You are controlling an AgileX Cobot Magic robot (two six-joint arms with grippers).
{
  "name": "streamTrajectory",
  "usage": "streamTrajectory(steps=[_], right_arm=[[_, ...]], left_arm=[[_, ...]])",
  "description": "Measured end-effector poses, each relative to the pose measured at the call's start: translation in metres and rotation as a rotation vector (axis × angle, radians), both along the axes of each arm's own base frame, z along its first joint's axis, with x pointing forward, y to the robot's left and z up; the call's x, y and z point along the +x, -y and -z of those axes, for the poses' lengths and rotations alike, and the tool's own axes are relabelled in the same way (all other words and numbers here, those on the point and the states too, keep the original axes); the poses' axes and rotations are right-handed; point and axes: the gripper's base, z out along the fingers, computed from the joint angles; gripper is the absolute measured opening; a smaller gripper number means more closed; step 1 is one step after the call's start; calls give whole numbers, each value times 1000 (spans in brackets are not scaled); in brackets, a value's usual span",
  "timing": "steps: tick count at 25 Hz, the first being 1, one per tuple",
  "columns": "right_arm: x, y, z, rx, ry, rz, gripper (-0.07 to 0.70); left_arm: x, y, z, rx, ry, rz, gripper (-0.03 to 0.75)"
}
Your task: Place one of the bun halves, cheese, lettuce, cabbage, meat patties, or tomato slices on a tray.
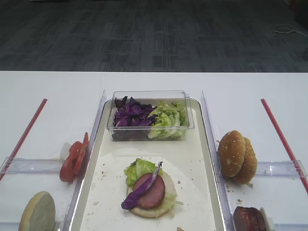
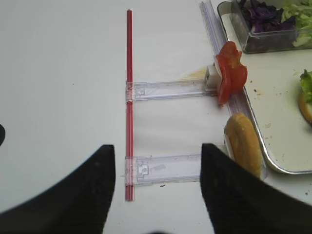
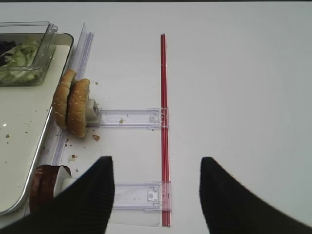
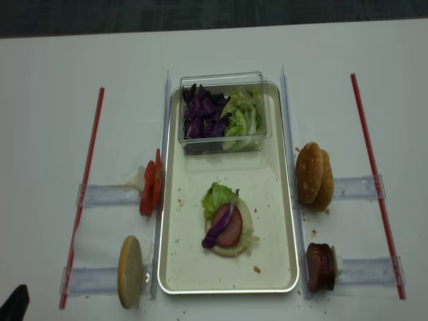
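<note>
1. The tray (image 4: 281, 200) fills the middle of the overhead frame. Low on it lies a stack: a pale bun base (image 4: 229, 251), lettuce (image 4: 215, 196) sticking out at its upper left, a meat round (image 4: 231, 227) on top, and a purple cabbage strip (image 4: 217, 234) laid slantwise across the meat.
2. The bun base is mostly covered; only its pale edge shows.
3. At the top of the tray stands a clear plastic box (image 4: 224, 79), purple cabbage in its left part, green lettuce in its right.
4. Left of the tray, tomato slices (image 4: 150, 189) stand on edge at the end of a clear holder (image 4: 107, 195); how many slices I cannot tell.
5. Lower left, one bun half (image 4: 130, 271) stands on edge, pale face showing in the front view.
6. Right of the tray, two sesame bun halves (image 4: 314, 175) lean together on edge; below them the meat patties (image 4: 319, 266) stand on edge, cut off at the bottom of the front view.
7. A red rod (image 4: 83, 194) lies on the white surface (image 4: 53, 120) at each outer side.
8. The left gripper (image 2: 158, 192) shows only two dark fingers at the bottom of its wrist view, jaws spread, nothing between them.
9. The right gripper (image 3: 156, 195) looks the same: jaws spread wide over the bare surface, finger bases cut off by the frame.
10. Neither arm shows in the front view; the overhead view has only a dark scrap in its lower left corner, which I cannot identify.
</note>
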Motion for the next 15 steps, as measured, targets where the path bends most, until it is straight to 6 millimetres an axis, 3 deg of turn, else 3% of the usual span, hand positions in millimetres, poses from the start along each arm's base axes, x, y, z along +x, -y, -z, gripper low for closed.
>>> streamTrajectory(steps=[15], right_arm=[[0, 0, 0, 0, 0, 0, 405]], left_arm=[[0, 0, 0, 0, 0, 0, 398]])
